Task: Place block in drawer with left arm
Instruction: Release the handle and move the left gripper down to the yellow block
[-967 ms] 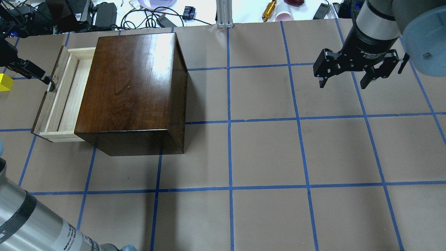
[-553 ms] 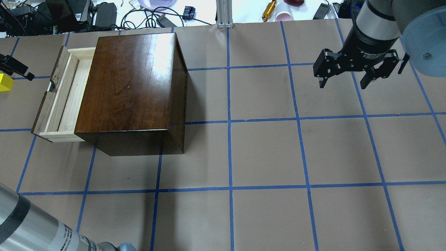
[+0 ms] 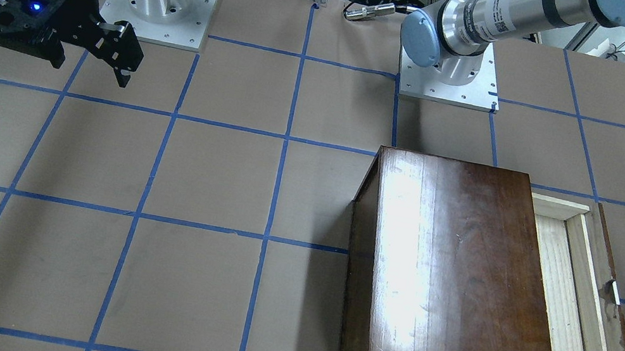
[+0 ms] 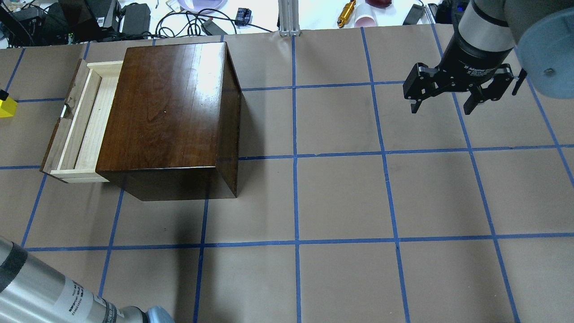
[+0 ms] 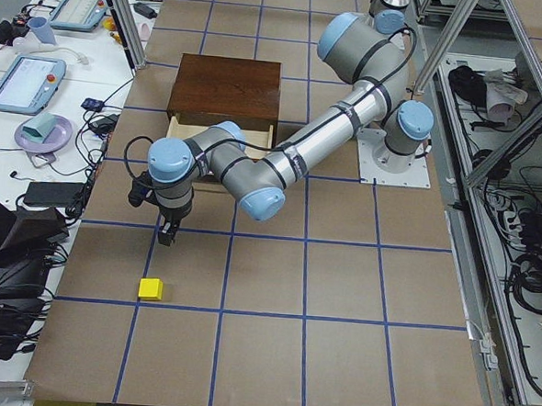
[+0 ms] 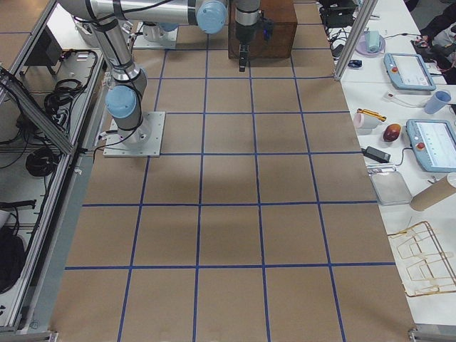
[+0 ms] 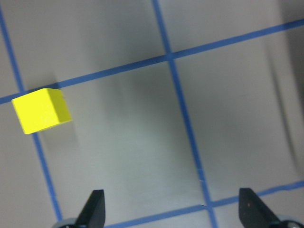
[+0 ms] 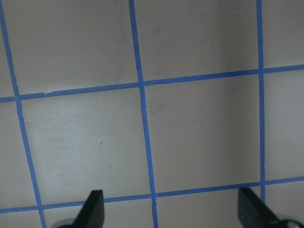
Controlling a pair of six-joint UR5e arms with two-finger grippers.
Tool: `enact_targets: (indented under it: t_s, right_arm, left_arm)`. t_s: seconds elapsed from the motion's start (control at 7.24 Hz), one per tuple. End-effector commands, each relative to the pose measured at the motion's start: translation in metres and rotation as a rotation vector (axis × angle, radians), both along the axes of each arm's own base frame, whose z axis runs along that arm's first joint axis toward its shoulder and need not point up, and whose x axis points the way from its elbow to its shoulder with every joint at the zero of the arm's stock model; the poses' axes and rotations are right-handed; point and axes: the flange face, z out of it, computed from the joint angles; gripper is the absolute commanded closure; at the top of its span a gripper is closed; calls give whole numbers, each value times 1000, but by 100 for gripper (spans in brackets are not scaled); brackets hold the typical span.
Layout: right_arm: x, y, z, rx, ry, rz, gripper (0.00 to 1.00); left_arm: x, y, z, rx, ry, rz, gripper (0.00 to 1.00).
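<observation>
The small bright yellow cube block (image 7: 42, 110) looks to us light, rigid and not fragile; its flat, smooth faces should take a plain pinch on two opposite sides, low and centred, though a glossy surface might slip under an off-centre grip. It rests on the brown paper-covered table with blue tape gridlines (image 4: 341, 197), one edge at a tape line, out beyond the drawer's front and well apart from it.

In the wrist view the left arm's black two-finger gripper (image 7: 173, 211) hangs above bare paper with its fingers spread wide and nothing between them; the block lies off to one side of the gap and sits turned against the finger line, so we judge a sideways shift and a wrist turn are needed before descending.

The shallow pale bare-wood drawer with the dark brown front panel (image 4: 92, 123) stands partly pulled out of the glossy dark-brown wooden box (image 4: 170, 112); we see nothing in its exposed strip, and the rest is hidden under the box. That opening is narrow, so we would release low and near its middle.

The right arm's black gripper (image 4: 444, 107) hovers far across the table, fingers likewise spread and holding nothing.
</observation>
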Motion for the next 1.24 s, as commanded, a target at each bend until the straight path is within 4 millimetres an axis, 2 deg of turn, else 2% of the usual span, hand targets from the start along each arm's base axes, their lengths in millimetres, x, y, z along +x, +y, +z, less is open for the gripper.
enact_targets:
  t_s: [0.0,0.41,0.83,1.11]
  right_arm:
    - [0,0,0,0,0,1,0]
    - [0,0,0,0,0,1,0]
    - [0,0,0,0,0,1,0]
    - [0,0,0,0,0,1,0]
  left_arm:
    - [35,-29,-34,-37,-16,34,0]
    - [71,-62,-85,-83,-54,41,2]
    - [81,-71,-119,-94,-47,45,2]
    - [96,-67,-141,-87,-44,60,2]
